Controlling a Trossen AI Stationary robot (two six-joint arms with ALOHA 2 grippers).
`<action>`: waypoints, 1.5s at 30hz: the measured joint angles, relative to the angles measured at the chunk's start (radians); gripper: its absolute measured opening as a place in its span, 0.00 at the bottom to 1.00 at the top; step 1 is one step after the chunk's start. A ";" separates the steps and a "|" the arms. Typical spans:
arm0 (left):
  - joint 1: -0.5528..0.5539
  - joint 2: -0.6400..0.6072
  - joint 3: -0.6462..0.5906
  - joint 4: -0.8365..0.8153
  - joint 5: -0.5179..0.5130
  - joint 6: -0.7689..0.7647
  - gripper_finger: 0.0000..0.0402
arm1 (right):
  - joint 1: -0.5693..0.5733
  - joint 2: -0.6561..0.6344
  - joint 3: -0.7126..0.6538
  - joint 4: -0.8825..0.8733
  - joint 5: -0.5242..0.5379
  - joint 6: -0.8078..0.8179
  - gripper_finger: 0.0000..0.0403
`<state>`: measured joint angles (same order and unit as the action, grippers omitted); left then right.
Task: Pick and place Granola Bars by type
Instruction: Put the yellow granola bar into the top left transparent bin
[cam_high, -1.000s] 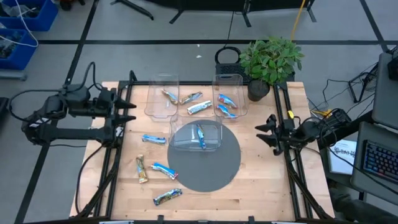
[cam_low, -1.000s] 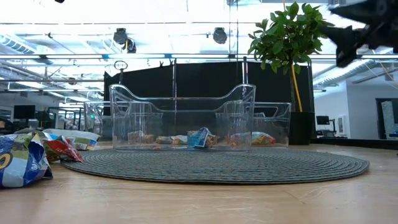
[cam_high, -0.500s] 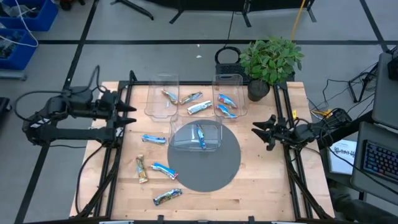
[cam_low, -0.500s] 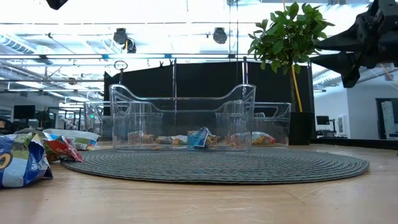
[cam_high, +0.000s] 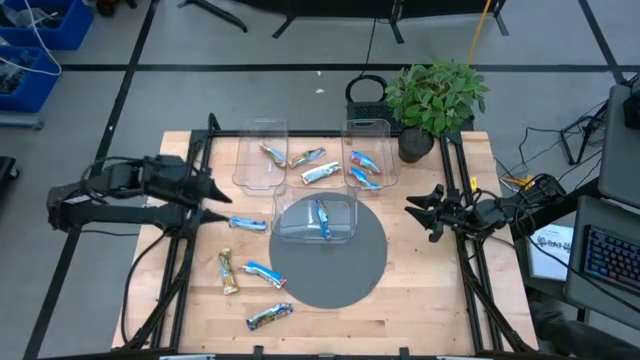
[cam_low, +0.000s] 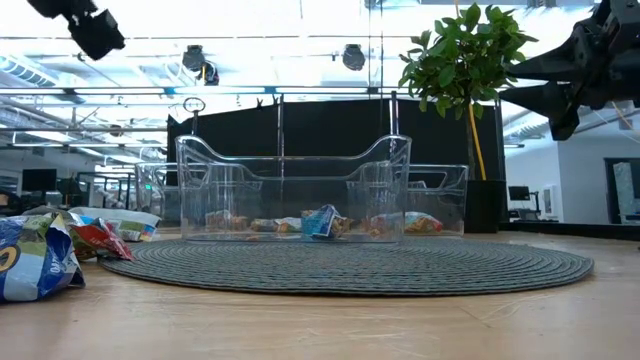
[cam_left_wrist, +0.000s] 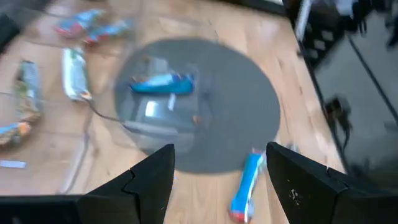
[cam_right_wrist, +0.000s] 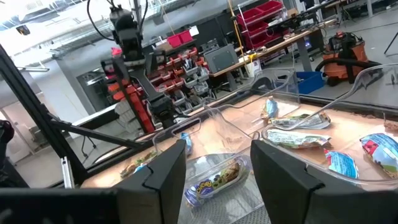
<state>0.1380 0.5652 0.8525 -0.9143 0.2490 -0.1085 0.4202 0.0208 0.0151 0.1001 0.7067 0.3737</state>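
Foil-wrapped blue bar (cam_high: 247, 224) lies loose on tabletop (cam_high: 420, 300), left of the round mat. Light, crinkly, slippery; pinch across its middle. Left gripper (cam_high: 212, 196) hovers high above the table, fingers spread, empty. Right gripper (cam_high: 418, 212) waits right, fingers parted.

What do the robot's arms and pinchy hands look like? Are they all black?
Yes, both arms are dark, nearly black, built from chunky jointed pieces with black cables looping off them. The left gripper and the right gripper each end in two pointed dark fingers, flat and wedge-shaped seen close. No bright markings show on them.
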 joint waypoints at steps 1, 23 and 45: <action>-0.014 0.004 -0.016 -0.001 0.008 0.016 0.64 | 0.000 0.000 0.000 0.000 0.000 0.000 0.42; -0.390 0.200 -0.219 0.114 -0.129 -0.102 0.68 | 0.000 0.000 0.000 0.000 -0.001 0.000 0.42; -0.615 0.527 -0.222 0.232 -0.151 -0.264 0.68 | 0.000 0.000 0.000 0.001 -0.001 0.000 0.42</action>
<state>-0.4772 1.0917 0.6304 -0.6823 0.0979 -0.3725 0.4202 0.0208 0.0151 0.1007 0.7058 0.3737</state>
